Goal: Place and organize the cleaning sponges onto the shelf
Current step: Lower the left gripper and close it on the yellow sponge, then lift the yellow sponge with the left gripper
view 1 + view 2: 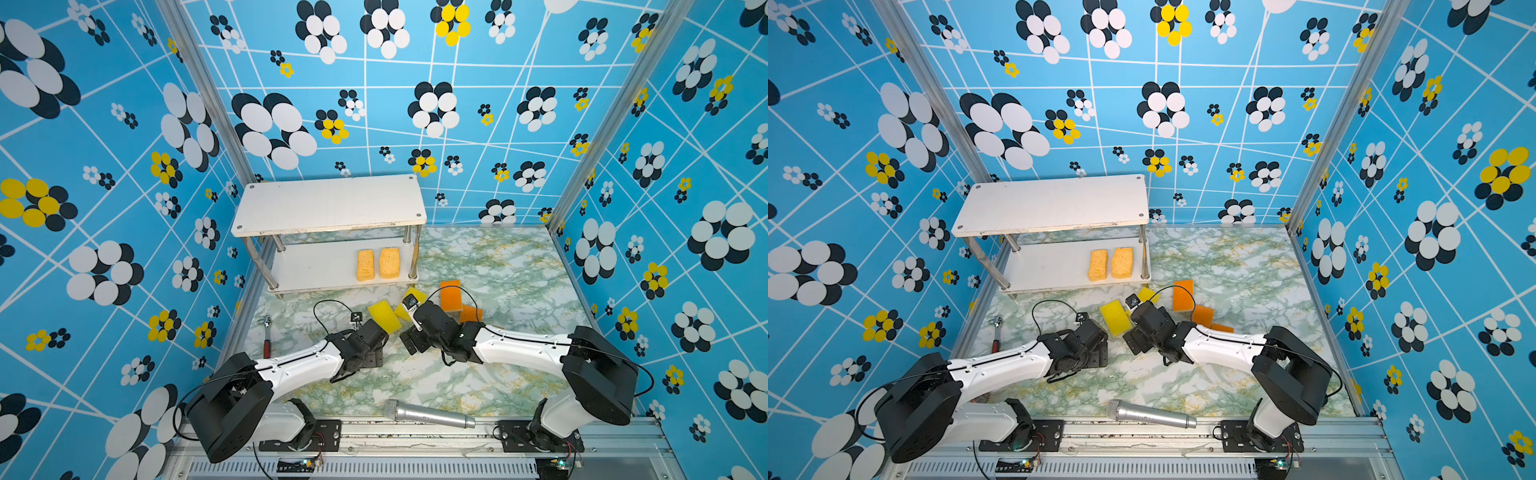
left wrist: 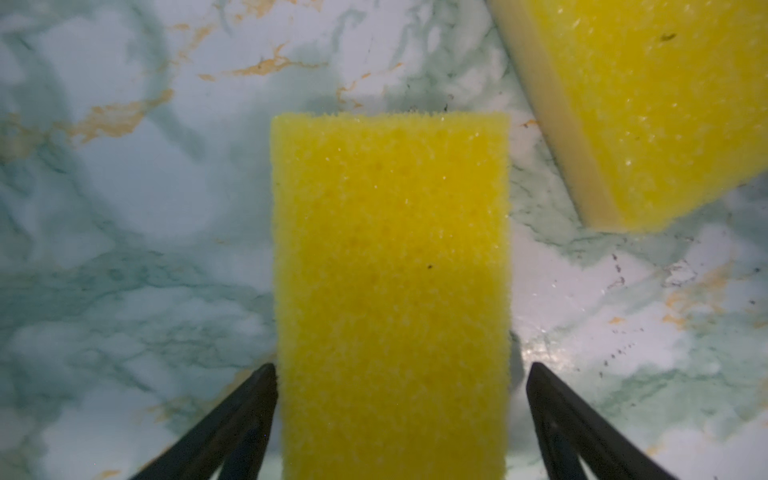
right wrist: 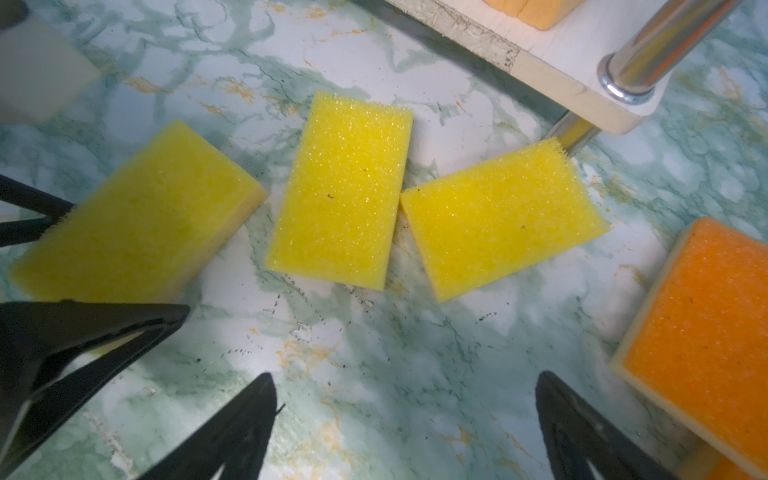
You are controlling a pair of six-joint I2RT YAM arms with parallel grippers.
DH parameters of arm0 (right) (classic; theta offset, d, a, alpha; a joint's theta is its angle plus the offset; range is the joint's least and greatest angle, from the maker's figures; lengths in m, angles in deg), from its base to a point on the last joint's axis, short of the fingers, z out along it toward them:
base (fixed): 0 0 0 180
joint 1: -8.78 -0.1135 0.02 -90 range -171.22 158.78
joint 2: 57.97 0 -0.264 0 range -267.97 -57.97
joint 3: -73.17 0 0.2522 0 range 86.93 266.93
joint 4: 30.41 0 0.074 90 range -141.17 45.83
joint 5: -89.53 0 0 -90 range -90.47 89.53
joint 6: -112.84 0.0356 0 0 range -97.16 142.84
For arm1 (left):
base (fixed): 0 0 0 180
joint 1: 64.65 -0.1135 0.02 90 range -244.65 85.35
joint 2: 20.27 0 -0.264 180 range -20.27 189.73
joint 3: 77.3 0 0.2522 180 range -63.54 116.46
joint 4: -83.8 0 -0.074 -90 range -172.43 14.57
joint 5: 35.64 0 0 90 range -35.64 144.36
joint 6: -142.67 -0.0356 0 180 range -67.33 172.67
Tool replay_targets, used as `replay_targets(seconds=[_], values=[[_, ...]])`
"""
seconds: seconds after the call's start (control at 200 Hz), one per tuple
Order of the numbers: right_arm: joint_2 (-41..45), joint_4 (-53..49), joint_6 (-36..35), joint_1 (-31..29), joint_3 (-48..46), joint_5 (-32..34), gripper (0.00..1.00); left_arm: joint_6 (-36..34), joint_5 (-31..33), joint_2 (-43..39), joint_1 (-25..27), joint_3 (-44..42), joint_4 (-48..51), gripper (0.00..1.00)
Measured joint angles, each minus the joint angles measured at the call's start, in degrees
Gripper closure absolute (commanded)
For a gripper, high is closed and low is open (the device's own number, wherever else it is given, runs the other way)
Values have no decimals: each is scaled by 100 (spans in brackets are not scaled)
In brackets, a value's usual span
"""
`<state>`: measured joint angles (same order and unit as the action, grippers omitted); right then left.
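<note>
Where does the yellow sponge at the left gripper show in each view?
Both top views: hidden beneath the left gripper.
Left wrist: between the open left gripper's fingertips.
Right wrist: the yellow one farthest from the shelf's leg.
Shared landmark: the marbled tabletop beneath it.

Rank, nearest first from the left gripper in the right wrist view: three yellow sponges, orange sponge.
1. Straddled yellow sponge, between the left gripper's jaws.
2. Middle yellow sponge, beside it.
3. Far yellow sponge, by the shelf leg.
4. Orange sponge, beyond those.
</note>
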<state>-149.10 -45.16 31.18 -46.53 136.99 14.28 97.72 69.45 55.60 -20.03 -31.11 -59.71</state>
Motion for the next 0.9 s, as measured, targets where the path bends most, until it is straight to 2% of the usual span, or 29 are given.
replay_targets(seconds=[0.45,0.685,0.9], values=[[0,0,0,0,0,22,1,85,105,9,83,0,122,14],[0,0,-2,0,0,24,1,85,122,11,83,0,146,28],[0,0,-2,0,0,87,1,81,122,9,83,0,146,33]])
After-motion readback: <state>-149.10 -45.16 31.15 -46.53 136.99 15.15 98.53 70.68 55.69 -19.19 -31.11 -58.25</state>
